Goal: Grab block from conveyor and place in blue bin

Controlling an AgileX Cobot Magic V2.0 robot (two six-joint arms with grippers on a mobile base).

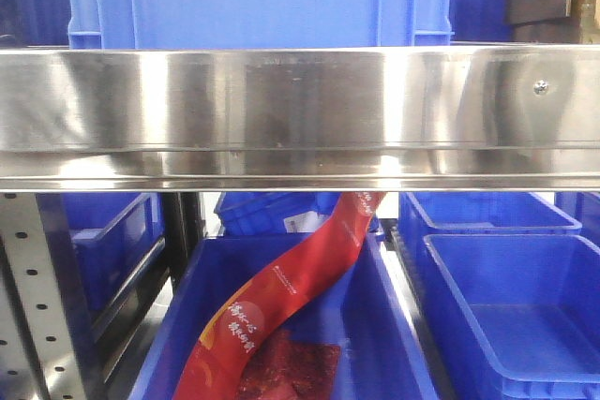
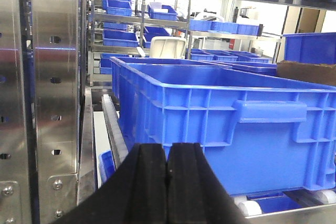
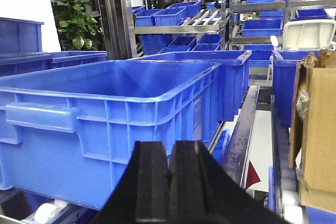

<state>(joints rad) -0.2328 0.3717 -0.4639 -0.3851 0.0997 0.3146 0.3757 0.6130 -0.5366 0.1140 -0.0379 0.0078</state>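
The left gripper [image 2: 167, 182] has its two black fingers pressed together with nothing between them. It points at the side wall of a big blue bin [image 2: 231, 129] standing just ahead on a roller rack. The right gripper [image 3: 169, 187] is likewise closed and empty, facing a blue bin [image 3: 105, 114] close in front, with a cardboard box [image 3: 315, 135] to its right. No block or conveyor belt shows. In the front view, a steel rail [image 1: 300, 110] crosses above lower bins, one holding a red packet [image 1: 281, 297].
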